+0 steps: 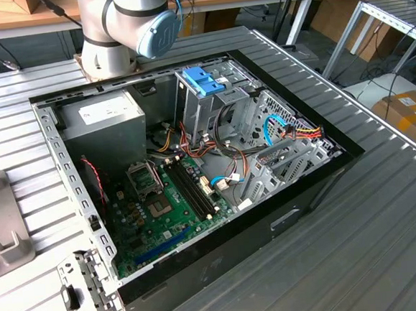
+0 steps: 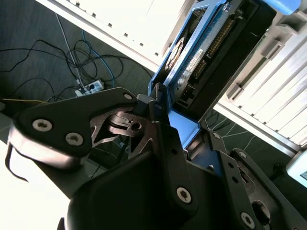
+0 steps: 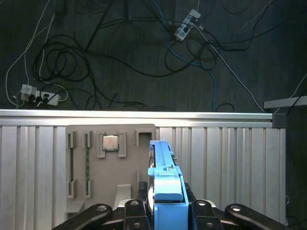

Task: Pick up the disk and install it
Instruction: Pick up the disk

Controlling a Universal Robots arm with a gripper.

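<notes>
The disk (image 3: 165, 184), a flat drive in a light-blue carrier with a blue end tab, stands on edge between my gripper's (image 3: 165, 207) black fingers. The gripper is shut on it and holds it above the ribbed metal table (image 3: 230, 163). In the second wrist view the disk (image 2: 201, 43) shows its dark circuit-board side and connector, with the gripper (image 2: 184, 129) clamped on its blue end. In the exterior view the open computer case (image 1: 195, 171) lies on the table, with an upright metal drive cage (image 1: 211, 108) topped by a blue bracket (image 1: 203, 80).
A grey fixture plate (image 3: 103, 163) carrying a processor chip (image 3: 110, 142) lies on the table under the disk. Past the table edge is dark floor with cables and power strips (image 3: 187, 24). The arm's base (image 1: 122, 25) stands behind the case. Loose cables (image 1: 292, 131) lie inside the case.
</notes>
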